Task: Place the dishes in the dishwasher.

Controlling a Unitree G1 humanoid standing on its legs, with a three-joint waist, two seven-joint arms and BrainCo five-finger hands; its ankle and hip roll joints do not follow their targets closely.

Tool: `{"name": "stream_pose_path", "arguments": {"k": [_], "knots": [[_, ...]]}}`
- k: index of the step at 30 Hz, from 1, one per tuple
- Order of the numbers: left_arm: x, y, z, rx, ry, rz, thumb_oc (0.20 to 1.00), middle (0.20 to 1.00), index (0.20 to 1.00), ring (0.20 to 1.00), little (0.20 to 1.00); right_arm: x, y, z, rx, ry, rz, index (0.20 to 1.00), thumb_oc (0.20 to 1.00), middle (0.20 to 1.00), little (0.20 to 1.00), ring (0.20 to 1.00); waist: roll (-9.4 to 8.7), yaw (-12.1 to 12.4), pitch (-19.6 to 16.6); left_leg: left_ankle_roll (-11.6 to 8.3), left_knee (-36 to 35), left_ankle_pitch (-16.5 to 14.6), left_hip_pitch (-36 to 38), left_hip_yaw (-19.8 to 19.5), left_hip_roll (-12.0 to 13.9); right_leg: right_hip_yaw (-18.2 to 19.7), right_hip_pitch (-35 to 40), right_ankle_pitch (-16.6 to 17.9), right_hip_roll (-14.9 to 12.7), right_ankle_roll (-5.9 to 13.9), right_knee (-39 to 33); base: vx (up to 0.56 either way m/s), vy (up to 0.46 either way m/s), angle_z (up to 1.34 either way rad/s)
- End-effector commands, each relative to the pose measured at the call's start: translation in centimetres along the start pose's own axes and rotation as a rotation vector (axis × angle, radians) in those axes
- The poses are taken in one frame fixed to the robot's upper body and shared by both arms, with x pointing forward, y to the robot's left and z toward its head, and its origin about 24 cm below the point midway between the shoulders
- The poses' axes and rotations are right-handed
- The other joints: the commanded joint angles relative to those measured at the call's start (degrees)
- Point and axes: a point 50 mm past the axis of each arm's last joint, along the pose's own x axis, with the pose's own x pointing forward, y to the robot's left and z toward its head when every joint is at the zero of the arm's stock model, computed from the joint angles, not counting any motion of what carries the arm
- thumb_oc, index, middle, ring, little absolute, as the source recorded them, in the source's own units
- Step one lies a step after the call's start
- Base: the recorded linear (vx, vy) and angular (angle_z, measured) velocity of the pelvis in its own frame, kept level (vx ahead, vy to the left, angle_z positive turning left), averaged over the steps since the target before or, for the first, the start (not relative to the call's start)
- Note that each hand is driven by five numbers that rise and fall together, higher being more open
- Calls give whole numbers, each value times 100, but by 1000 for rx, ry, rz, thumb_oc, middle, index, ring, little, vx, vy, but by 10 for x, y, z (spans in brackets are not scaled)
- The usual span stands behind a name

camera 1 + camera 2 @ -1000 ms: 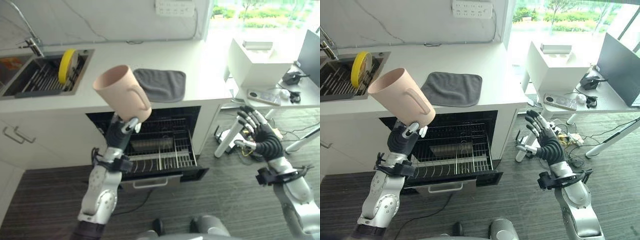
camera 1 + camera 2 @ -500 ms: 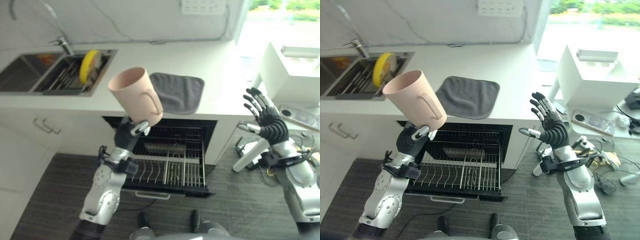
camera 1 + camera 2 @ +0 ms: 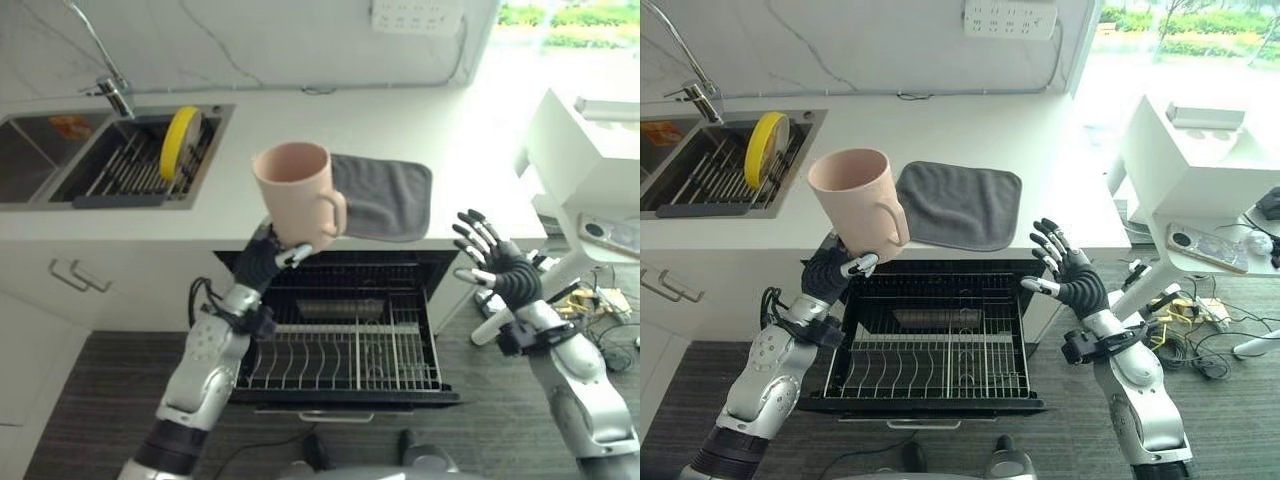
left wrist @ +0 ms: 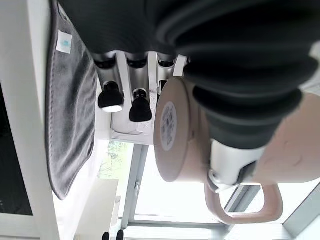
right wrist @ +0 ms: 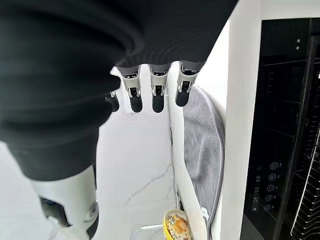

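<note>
A pale pink mug (image 3: 295,190) with a handle stands nearly upright in the air, above the front of the open dishwasher. My left hand (image 3: 264,264) is shut on its base from below; the left wrist view shows the mug (image 4: 185,135) against the palm, with the fingers (image 4: 120,97) past it. The dishwasher's lower wire rack (image 3: 300,360) is pulled out under the counter and holds no dishes. A yellow plate (image 3: 181,130) stands on edge in the sink rack. My right hand (image 3: 495,272) hovers open to the right of the dishwasher, fingers (image 5: 155,95) straight.
A grey cloth (image 3: 385,195) lies on the white counter above the dishwasher. The sink (image 3: 60,160) with a tap is at the left. A white box (image 3: 590,140) on a side table and cables on the floor are at the right.
The view has shifted. The mug has turned from tilted to nearly upright in my left hand. My right hand stays open and sits lower beside the dishwasher.
</note>
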Motion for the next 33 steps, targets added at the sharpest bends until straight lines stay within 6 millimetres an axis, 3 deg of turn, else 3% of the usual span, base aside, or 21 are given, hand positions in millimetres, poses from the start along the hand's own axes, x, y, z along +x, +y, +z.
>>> {"name": "stream_pose_path", "arguments": {"k": [1, 9, 17, 27, 33], "knots": [[7, -2, 5, 81, -11, -102, 200, 200, 200, 200, 200, 13, 5, 17, 68, -87, 110, 1000, 1000, 1000, 1000, 1000, -102, 95, -335, -44, 3, -346, 166, 3, 163, -127, -333, 386, -193, 325, 78, 9, -38, -13], [3, -18, -23, -44, 141, -327, 200, 200, 200, 200, 200, 29, 19, 23, 176, -65, 353, 1000, 1000, 1000, 1000, 1000, -117, 239, -452, -78, 3, -377, 265, -18, 200, -170, -121, 343, -132, 294, -35, 0, -40, -6], [0, -31, -34, -228, 194, -471, 200, 200, 200, 200, 200, 40, 7, 25, 205, -53, 392, 1000, 1000, 1000, 1000, 1000, -112, 286, -537, -108, 3, -405, 309, -67, 205, -167, 3, 336, -80, 253, -144, 0, 0, 0], [-3, -36, -37, -375, 201, -560, 200, 200, 200, 200, 200, 45, -4, 15, 224, -8, 382, 1000, 1000, 1000, 1000, 1000, -88, 310, -608, -131, 3, -425, 349, -104, 208, -171, 98, 323, -68, 229, -223, 0, 0, 0], [-5, -46, -40, -498, 225, -695, 200, 200, 200, 200, 200, 52, 4, 18, 296, -50, 488, 1000, 1000, 1000, 1000, 1000, -55, 313, -648, -147, 3, -449, 376, -127, 205, -156, 151, 309, -65, 218, -269, 0, 0, 0]]}}
